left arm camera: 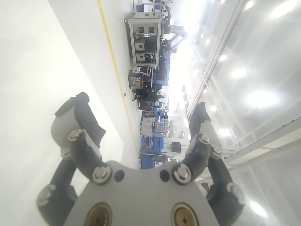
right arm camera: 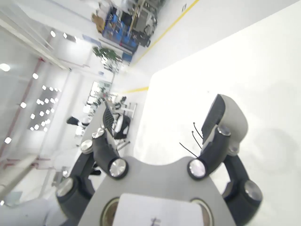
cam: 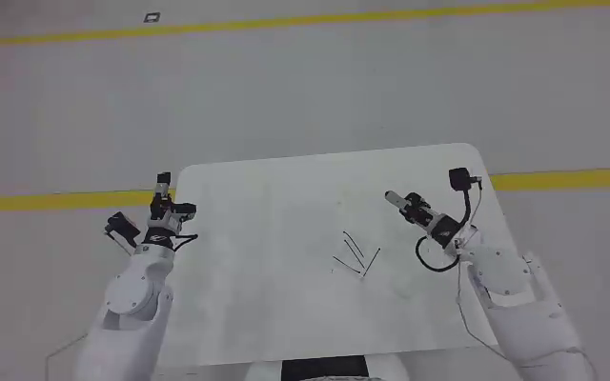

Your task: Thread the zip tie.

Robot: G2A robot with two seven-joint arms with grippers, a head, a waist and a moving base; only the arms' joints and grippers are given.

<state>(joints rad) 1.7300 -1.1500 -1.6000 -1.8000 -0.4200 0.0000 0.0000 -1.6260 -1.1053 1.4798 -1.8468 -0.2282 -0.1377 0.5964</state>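
Top view: left hand (cam: pixel 172 195) and right hand (cam: pixel 400 202) gape (empty); zip ties (cam: pixel 355 255) untouched.

You have a smooth white table (cam: pixel 257 286) under thin black plastic zip ties (cam: pixel 354 248). Your left gripper (left arm camera: pixel 140 105) and right gripper (right arm camera: pixel 162 105) look like matt black plastic and grey metal, with shiny metal screws (right arm camera: pixel 118 165).

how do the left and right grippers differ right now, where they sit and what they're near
Place: the left gripper sits by the left edge of the table, while the right gripper is over the tabletop on its right side.
Nearness: the right gripper is much closer to the zip ties; the left gripper is across the table from them.
Shared: both grippers are open and hold nothing.
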